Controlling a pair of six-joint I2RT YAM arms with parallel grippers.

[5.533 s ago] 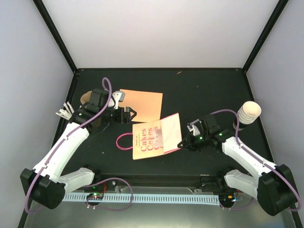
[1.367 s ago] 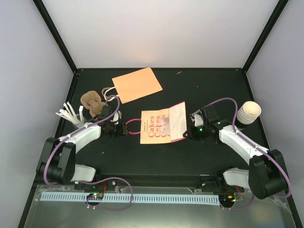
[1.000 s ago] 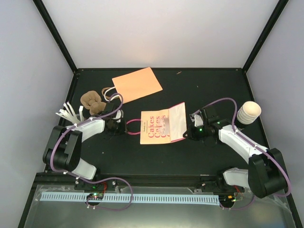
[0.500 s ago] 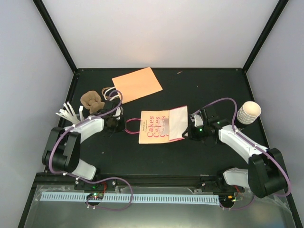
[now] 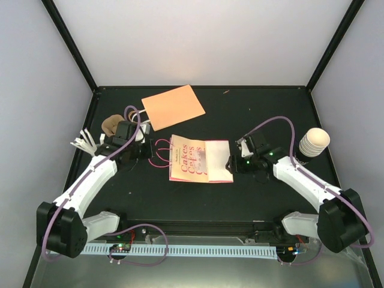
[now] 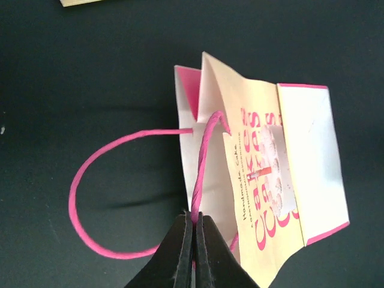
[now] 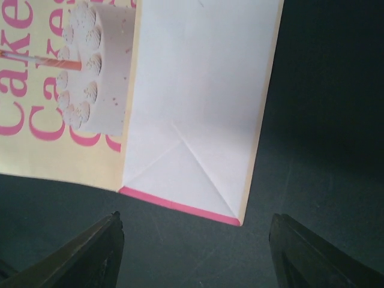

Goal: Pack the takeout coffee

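The takeout coffee (image 5: 314, 142), a cream ribbed cup, stands at the table's right edge, beyond my right arm. A cream paper bag printed "Cakes" (image 5: 198, 159) lies flat in the middle, its pink handles (image 5: 159, 155) pointing left. My left gripper (image 5: 146, 151) is shut on one pink handle (image 6: 204, 162), pinching the cord between its fingertips (image 6: 193, 225). The bag's mouth (image 6: 191, 90) gapes slightly. My right gripper (image 5: 231, 163) is open just off the bag's folded bottom (image 7: 198, 120), nothing between its fingers (image 7: 102, 252).
A flat orange paper bag (image 5: 173, 107) lies at the back left. A brown pulp carrier (image 5: 111, 125) and a bundle of white sticks (image 5: 84, 143) sit at the left edge, close behind my left arm.
The left gripper has shut on the pink handle and drawn the bag leftward. The right gripper has opened and let go of the bag's bottom end.
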